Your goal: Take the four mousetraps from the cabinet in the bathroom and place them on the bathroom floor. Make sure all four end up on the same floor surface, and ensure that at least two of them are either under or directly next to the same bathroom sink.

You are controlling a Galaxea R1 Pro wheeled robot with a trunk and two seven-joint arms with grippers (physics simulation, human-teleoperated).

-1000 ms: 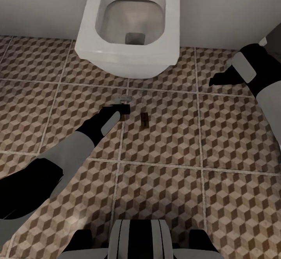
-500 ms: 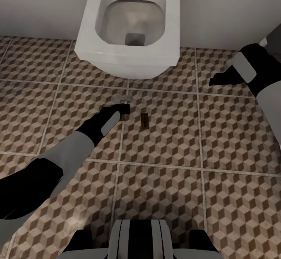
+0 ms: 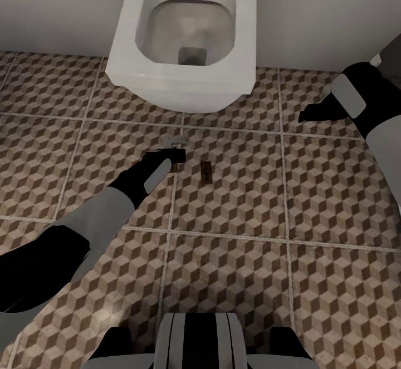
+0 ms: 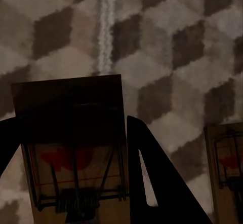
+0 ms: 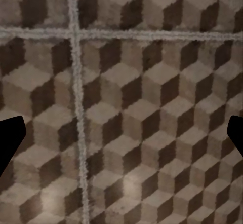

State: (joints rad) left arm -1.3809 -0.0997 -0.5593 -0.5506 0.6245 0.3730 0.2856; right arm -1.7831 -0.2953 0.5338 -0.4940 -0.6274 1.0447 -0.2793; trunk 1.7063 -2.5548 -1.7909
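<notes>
Left hand point(image 3: 177, 156) sits low over the bathroom floor point(image 3: 234, 280), center-left of the head view, just below the white toilet point(image 3: 184, 35). Its fingers point(image 4: 157, 183) are clamped on a mousetrap point(image 4: 76, 148): in the left wrist view the dark board sits between the two black fingers, red patch and wire spring visible on its top face. In the head view that held mousetrap point(image 3: 178, 163) is only a dark sliver at the fingertips, right on a grout line. Cannot tell whether it touches the tile or hangs just above it.

Second mousetrap point(image 3: 206, 171) lies flat on the floor just to the right of the left hand, near center of the head view, long side running up-down in the frame. It also shows at the lower right edge of the left wrist view point(image 4: 228, 173), apart from the held one, cropped by the frame.

Right hand point(image 3: 303, 116) is at the right edge of the head view, well apart from both traps, raised above the tiles. In the right wrist view its fingertips point(image 5: 10, 138) sit at the two far side edges with bare cube-pattern tile between them, so it is spread wide and holds nothing.

Robot base point(image 3: 195, 341) shows at the bottom center.
</notes>
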